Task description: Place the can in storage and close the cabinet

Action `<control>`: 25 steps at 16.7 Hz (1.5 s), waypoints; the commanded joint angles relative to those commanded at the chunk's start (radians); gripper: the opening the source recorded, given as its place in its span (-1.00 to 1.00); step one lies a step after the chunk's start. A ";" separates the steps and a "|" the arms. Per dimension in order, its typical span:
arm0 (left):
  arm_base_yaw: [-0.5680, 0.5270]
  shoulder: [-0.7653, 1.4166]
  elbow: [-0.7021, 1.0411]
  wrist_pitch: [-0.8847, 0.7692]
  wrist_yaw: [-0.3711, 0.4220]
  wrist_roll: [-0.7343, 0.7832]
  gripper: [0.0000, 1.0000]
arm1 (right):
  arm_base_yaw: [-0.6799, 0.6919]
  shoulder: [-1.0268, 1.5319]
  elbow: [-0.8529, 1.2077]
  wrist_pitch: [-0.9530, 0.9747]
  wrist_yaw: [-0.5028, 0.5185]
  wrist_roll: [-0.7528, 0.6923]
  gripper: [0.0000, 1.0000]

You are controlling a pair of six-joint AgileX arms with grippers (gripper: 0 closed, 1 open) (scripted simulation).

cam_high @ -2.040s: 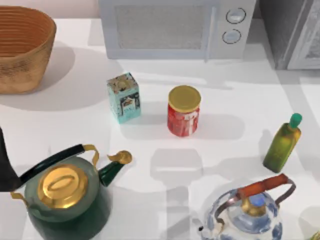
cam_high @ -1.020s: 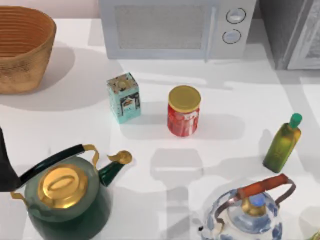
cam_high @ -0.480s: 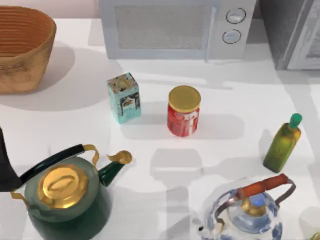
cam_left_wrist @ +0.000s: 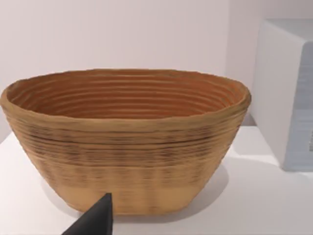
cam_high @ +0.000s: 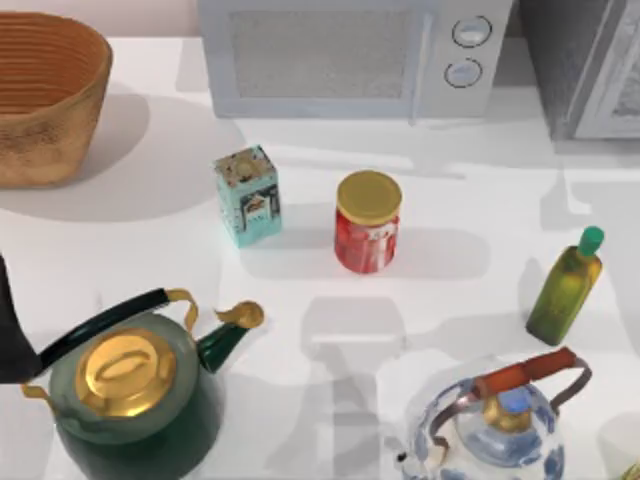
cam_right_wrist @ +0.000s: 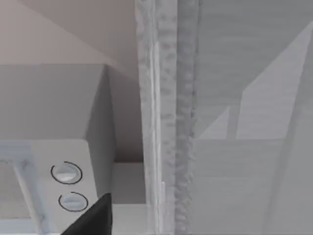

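Observation:
The can is red with a yellow lid and stands upright in the middle of the table, with no gripper near it. The cabinet is a dark-grey speckled box at the back right, with its pale framed door at the picture's right edge. The right wrist view looks close up at the door's speckled edge and pale panel, with a dark tip of my right gripper low in the picture. A dark tip of my left gripper faces the wicker basket.
A white microwave stands at the back, left of the cabinet. Around the can are a teal carton, a green kettle, a blue-and-white kettle and a green bottle. The basket fills the back left corner.
Shadows on the table's right side have shifted toward the cabinet. The can and the other objects stand where they were.

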 joint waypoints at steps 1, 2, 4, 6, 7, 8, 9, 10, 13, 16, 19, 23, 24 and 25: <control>0.000 0.000 0.000 0.000 0.000 0.000 1.00 | 0.000 -0.098 -0.132 0.031 -0.010 -0.002 1.00; 0.000 0.000 0.000 0.000 0.000 0.000 1.00 | -0.001 -0.195 -0.256 0.062 -0.019 -0.005 1.00; 0.000 0.000 0.000 0.000 0.000 0.000 1.00 | -0.004 -0.384 -0.471 0.124 -0.035 -0.013 1.00; 0.000 0.000 0.000 0.000 0.000 0.000 1.00 | -0.009 -0.554 -0.648 0.183 -0.047 -0.023 1.00; 0.000 0.000 0.000 0.000 0.000 0.000 1.00 | -0.013 -0.627 -0.722 0.210 -0.051 -0.027 1.00; 0.000 0.000 0.000 0.000 0.000 0.000 1.00 | -0.017 -0.691 -0.787 0.236 -0.055 -0.032 1.00; 0.000 0.000 0.000 0.000 0.000 0.000 1.00 | -0.020 -0.745 -0.842 0.260 -0.057 -0.036 1.00; 0.000 0.000 0.000 0.000 0.000 0.000 1.00 | -0.024 -0.790 -0.887 0.280 -0.059 -0.039 1.00; 0.000 0.000 0.000 0.000 0.000 0.000 1.00 | -0.033 -0.864 -0.961 0.320 -0.060 -0.046 1.00; 0.000 0.000 0.000 0.000 0.000 0.000 1.00 | -0.034 -0.870 -0.967 0.324 -0.060 -0.046 1.00; 0.000 0.000 0.000 0.000 0.000 0.000 1.00 | -0.031 -0.864 -0.965 0.323 -0.061 -0.045 1.00; 0.000 0.000 0.000 0.000 0.000 0.000 1.00 | -0.125 -0.758 -0.922 0.420 -0.158 -0.040 1.00; 0.000 0.000 0.000 0.000 0.000 0.000 1.00 | -0.169 -0.706 -0.905 0.468 -0.204 -0.038 1.00; 0.000 0.000 0.000 0.000 0.000 0.000 1.00 | -0.218 -0.643 -0.887 0.523 -0.257 -0.036 1.00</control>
